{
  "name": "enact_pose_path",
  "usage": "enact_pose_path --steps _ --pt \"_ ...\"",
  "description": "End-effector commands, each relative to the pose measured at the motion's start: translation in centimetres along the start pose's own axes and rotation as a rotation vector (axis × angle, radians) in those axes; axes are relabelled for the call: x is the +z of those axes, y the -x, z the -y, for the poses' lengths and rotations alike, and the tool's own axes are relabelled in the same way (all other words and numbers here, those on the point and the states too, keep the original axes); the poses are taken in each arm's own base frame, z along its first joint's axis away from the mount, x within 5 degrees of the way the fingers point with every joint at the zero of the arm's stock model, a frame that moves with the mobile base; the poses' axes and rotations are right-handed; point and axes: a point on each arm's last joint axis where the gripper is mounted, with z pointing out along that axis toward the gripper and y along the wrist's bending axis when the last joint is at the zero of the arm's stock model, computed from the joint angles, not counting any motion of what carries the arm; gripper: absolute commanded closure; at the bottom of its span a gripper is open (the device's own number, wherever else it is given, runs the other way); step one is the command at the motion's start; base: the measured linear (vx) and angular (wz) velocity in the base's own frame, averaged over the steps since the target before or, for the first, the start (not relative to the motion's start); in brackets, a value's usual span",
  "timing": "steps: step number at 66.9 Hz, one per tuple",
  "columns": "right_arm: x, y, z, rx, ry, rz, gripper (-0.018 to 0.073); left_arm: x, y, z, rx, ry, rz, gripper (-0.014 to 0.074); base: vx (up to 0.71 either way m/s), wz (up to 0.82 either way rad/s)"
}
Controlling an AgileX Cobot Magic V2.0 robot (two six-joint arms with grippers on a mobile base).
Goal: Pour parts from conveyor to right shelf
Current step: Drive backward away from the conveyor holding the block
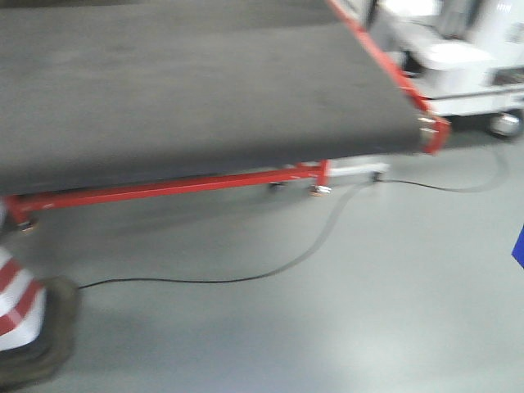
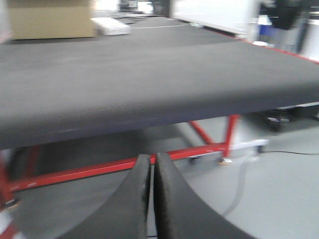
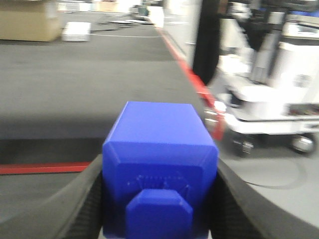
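Since the conveyor stretches ahead with the right shelf not in view, and the left tool hangs pinched together on nothing, the right tool alone clamps the blue block by its sides, where a jolt in carrying might shake it loose.

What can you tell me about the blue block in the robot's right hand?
The blue block is a smooth, bright-blue, plastic-looking cube with bevelled edges and a smaller stud facing the camera. It sits clamped between the two dark fingers of the right hand, touching both, in front of the grey conveyor belt, not on it.
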Motion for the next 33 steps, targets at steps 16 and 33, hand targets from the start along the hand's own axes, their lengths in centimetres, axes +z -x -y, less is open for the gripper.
enact_pose_path --steps 16,33 --pt "-0.11 1.69 0.2 -0.01 -0.018 0.104 0.0561 -0.19 1.26 0.04 -0.009 -0.006 0.092 0.0603 -0.18 -0.86" --pt "-0.11 1.69 0.2 -0.01 -0.018 0.104 0.0561 -0.19 1.26 0.04 -0.009 -0.006 0.092 0.0603 -0.18 -0.83"
